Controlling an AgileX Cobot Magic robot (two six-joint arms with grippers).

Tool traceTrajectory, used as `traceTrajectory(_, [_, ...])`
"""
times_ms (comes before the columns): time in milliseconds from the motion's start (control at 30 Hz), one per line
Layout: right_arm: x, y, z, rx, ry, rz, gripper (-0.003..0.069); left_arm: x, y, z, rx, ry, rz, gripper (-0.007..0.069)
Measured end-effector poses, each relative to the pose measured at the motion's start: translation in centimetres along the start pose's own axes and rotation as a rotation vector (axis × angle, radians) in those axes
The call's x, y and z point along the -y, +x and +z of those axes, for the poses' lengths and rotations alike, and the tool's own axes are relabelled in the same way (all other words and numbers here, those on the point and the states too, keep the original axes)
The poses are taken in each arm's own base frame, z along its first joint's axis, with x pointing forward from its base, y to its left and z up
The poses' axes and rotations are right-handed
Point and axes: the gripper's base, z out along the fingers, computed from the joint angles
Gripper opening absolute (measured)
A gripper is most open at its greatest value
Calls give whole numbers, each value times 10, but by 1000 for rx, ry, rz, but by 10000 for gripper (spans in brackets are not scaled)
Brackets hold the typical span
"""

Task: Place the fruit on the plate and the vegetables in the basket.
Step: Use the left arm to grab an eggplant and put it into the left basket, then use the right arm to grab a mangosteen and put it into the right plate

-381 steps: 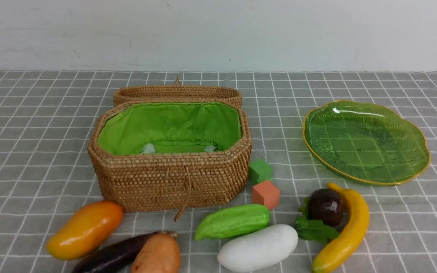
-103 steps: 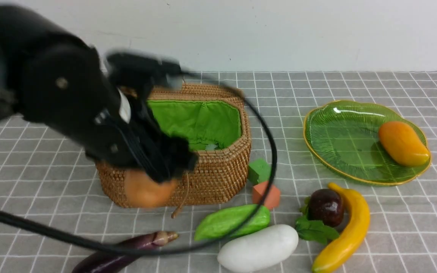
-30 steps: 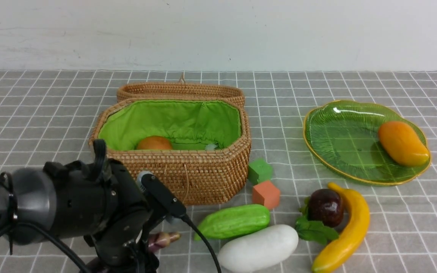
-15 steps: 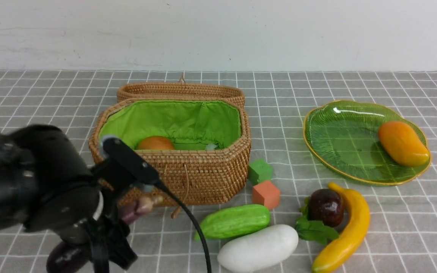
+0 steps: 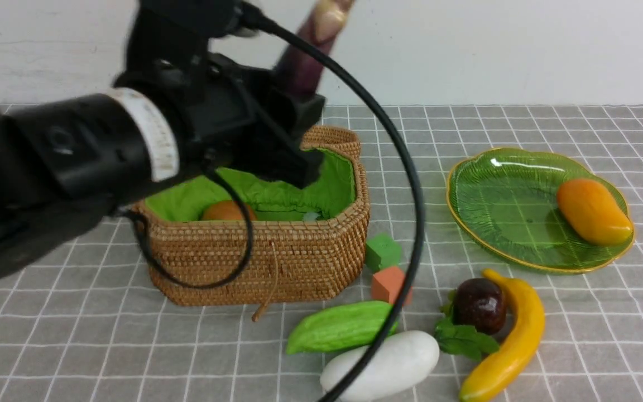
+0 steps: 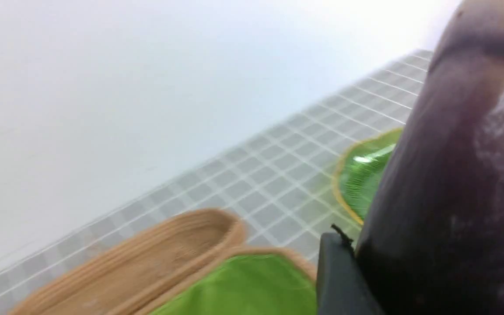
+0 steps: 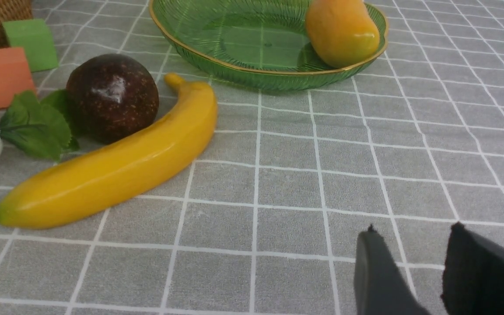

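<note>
Eggplant (image 5: pixel 306 56) clamped in L jaws, above basket (image 5: pixel 299 262).

The eggplant (image 6: pixel 444 197) between the left gripper's (image 6: pixel 431 245) jaws is gleaming dark purple, and below those jaws the tan woven basket (image 5: pixel 277 257) is showing bright green lining (image 5: pixel 335 187). Ahead of the right gripper's (image 7: pixel 414 229) jaws, a yellow banana (image 7: pixel 112 170), a maroon fruit (image 7: pixel 112 96) and an orange-yellow mango (image 7: pixel 341 30) in a ribbed, gold-rimmed green plate (image 7: pixel 252 74) are standing out against the grey, white-gridded cloth (image 7: pixel 322 175)
</note>
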Motion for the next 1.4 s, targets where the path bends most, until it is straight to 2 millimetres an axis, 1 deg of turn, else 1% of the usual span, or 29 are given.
traceTrajectory(67, [0, 0, 0, 0, 0, 0, 242, -2, 15, 23, -39, 11, -21, 357])
traceTrajectory(100, [0, 0, 0, 0, 0, -1, 242, -8, 27, 39, -71, 1, -66, 357])
traceTrajectory(133, [0, 0, 0, 0, 0, -1, 242, -13, 33, 48, -86, -12, -108, 357])
traceTrajectory(167, [0, 0, 0, 0, 0, -1, 242, -15, 34, 50, -86, -15, -122, 357])
traceTrajectory(200, [0, 0, 0, 0, 0, -1, 242, -25, 46, 65, -99, -35, -192, 357])
traceTrajectory(233, [0, 0, 0, 0, 0, -1, 242, -33, 52, 73, -97, -54, -243, 357])
traceTrajectory(300, [0, 0, 0, 0, 0, -1, 242, -43, 62, 87, -85, -71, -307, 357])
traceTrajectory(400, [0, 0, 0, 0, 0, -1, 242, -51, 73, 101, -93, -100, -391, 357])
traceTrajectory(467, [0, 0, 0, 0, 0, -1, 242, -52, 79, 106, -113, -114, -427, 357])
traceTrajectory(567, [0, 0, 0, 0, 0, -1, 242, -53, 86, 107, -154, -134, -447, 357])
traceTrajectory(700, [0, 0, 0, 0, 0, -1, 242, -54, 89, 107, -183, -148, -451, 366])
traceTrajectory(733, [0, 0, 0, 0, 0, -1, 242, -54, 89, 107, -188, -150, -451, 377])
traceTrajectory(800, [0, 0, 0, 0, 0, -1, 242, -54, 89, 106, -195, -154, -451, 430])
traceTrajectory(833, [0, 0, 0, 0, 0, -1, 242, -54, 89, 106, -195, -154, -450, 435])
traceTrajectory(867, [0, 0, 0, 0, 0, -1, 242, -54, 86, 104, -198, -157, -444, 467])
traceTrajectory(933, [0, 0, 0, 0, 0, -1, 242, -55, 76, 96, -193, -161, -415, 504])
traceTrajectory(1033, [0, 0, 0, 0, 0, -1, 242, -57, 63, 85, -188, -171, -373, 517])
traceTrajectory(1067, [0, 0, 0, 0, 0, -1, 242, -59, 51, 73, -195, -189, -331, 521])
traceTrajectory(1133, [0, 0, 0, 0, 0, -1, 242, -62, 37, 55, -214, -226, -285, 517])
traceTrajectory(1200, [0, 0, 0, 0, 0, -1, 242, -66, 22, 29, -253, -293, -242, 495])
traceTrajectory(1267, [0, 0, 0, 0, 0, -1, 242, -71, 7, -3, -305, -382, -203, 449])
traceTrajectory(1300, [0, 0, 0, 0, 0, -1, 242, -73, 3, -14, -321, -412, -189, 428])
traceTrajectory(1333, [0, 0, 0, 0, 0, -1, 242, -75, -5, -36, -354, -468, -175, 380])
traceTrajectory(1400, [0, 0, 0, 0, 0, -1, 242, -78, -15, -74, -414, -559, -155, 274])
